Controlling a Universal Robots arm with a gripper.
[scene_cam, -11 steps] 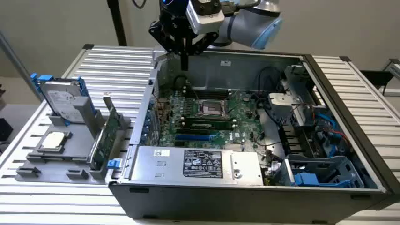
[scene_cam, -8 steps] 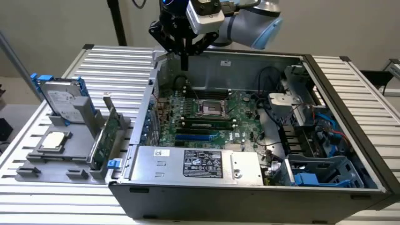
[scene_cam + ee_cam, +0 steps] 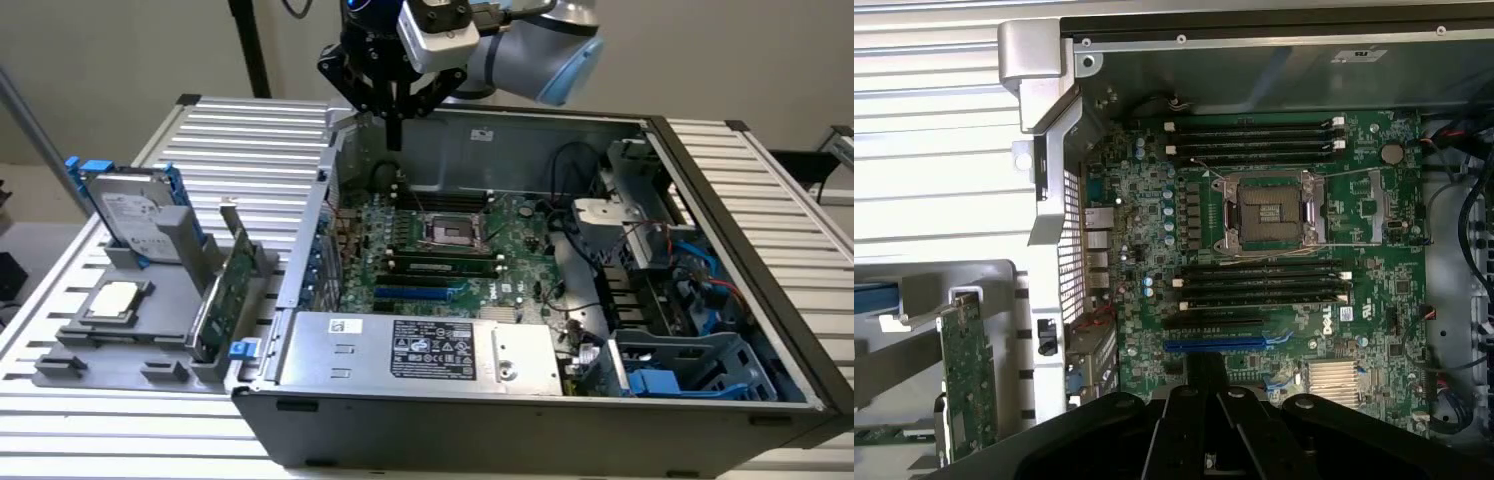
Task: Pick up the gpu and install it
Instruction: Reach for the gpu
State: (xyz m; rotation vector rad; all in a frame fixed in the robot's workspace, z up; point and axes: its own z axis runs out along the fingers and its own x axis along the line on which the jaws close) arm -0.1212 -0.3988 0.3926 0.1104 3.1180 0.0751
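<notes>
Hovering over the case [image 3: 507,425], end effector [image 3: 396,135] pinched together, empty, gpu [image 3: 227,290] well apart at the exterior view's left; could topple it if lowered unopened.

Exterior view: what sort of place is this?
Probably a PC-assembly test bench: open computer case on a slatted metal table, gpu and hard drive standing in a grey fixture beside it.

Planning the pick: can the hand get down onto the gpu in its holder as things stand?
Probably yes. The gpu stands on edge in the grey holder, its top edge bare, with nothing above it. The hand hangs over the open case, and nothing stands between them.
</notes>
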